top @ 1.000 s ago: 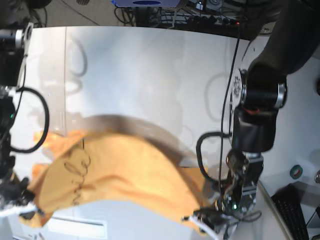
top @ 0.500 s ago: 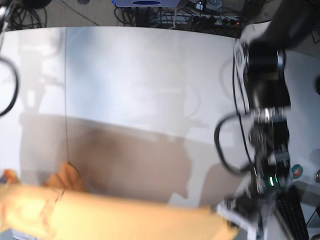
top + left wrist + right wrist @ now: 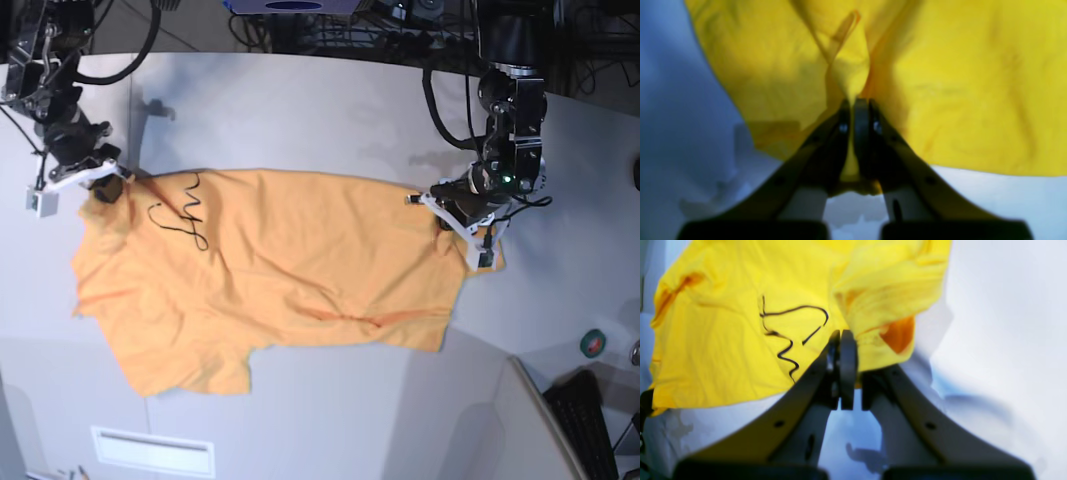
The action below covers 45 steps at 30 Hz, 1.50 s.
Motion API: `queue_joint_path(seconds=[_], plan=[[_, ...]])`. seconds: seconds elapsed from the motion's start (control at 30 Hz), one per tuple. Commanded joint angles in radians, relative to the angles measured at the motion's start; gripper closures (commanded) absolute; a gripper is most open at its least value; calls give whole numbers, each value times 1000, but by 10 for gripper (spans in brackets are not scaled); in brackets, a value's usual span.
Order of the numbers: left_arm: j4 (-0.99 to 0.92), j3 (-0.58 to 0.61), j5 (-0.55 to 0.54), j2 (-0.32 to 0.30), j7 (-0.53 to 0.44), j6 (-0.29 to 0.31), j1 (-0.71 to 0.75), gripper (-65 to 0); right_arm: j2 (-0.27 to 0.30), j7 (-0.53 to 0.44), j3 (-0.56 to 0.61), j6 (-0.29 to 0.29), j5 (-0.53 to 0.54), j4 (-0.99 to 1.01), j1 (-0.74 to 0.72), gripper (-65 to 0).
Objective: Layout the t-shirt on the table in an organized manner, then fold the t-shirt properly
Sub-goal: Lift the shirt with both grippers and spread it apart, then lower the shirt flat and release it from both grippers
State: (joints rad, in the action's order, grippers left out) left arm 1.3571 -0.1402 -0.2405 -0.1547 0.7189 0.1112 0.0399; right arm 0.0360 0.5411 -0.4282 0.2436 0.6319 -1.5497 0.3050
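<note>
The light-orange t-shirt (image 3: pixel 280 270) lies spread on the white table (image 3: pixel 300 110), stretched between both arms, with its lower edge rumpled toward the front. Its black line drawing (image 3: pixel 185 215) faces up near the view's left end. My right gripper (image 3: pixel 105 187) is shut on that left corner. In the right wrist view the right gripper (image 3: pixel 841 338) pinches a bunched fold of the t-shirt (image 3: pixel 723 340) beside the drawing (image 3: pixel 786 336). My left gripper (image 3: pixel 447 208) is shut on the shirt's right edge. In the left wrist view the left gripper (image 3: pixel 853 101) clamps a ridge of the t-shirt (image 3: pixel 957 83).
A green tape roll (image 3: pixel 593 343) and a black keyboard (image 3: pixel 585 420) sit at the right front. Cables (image 3: pixel 400 30) run along the table's far edge. A white slotted panel (image 3: pixel 150 450) lies at the front left. Bare tabletop (image 3: pixel 1000 323) surrounds the shirt.
Both arms have swung away from the front toward the table's middle, carrying the shirt with them. The shirt went from a raised, blurred bundle near the camera to lying stretched flat.
</note>
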Motion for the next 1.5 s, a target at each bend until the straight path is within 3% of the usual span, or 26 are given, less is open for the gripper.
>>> queue_joint_path(seconds=[0.0,0.07,0.17,0.2,0.37,0.53,0.7,0.8,0.9,1.0,1.13,1.33,1.47], plan=[[35,-22,0,-16,-18,0,2,0,2,-11,-4,10,19,-18,16,0],[61,-46,0,-16,-18,0,13,0,3,-11,-5,10,19,-30,36,-14],[95,-108,0,-26,-18,0,54,-95,5,-11,-5,10,19,-51,78,-203],[109,-137,0,-26,-18,0,70,-117,3,-11,-5,10,19,-65,96,-237],[189,-266,0,-29,-18,5,131,-120,6,-9,-7,9,19,-142,165,-248],[250,-319,0,-52,-17,5,159,-143,11,-11,-7,-117,16,-206,207,-249],[249,-321,0,-62,-17,5,163,-434,21,-14,-7,-267,18,-208,205,-251],[255,-327,-1,-64,-17,5,176,-512,2,-71,-30,-303,19,-205,202,-251],[253,-347,-32,-58,-17,5,163,-512,38,-114,-28,-280,13,-200,128,-251],[252,-312,-136,-56,-17,5,162,-512,147,0,38,-273,13,-168,-16,-251],[252,-272,-188,-53,-17,5,162,-512,239,146,136,-273,13,31,-263,-251],[250,-270,-188,-53,-17,5,163,-512,295,156,375,-272,13,407,-536,-251],[250,-272,-185,-58,-17,5,165,-510,292,57,533,-277,13,581,-646,-251]])
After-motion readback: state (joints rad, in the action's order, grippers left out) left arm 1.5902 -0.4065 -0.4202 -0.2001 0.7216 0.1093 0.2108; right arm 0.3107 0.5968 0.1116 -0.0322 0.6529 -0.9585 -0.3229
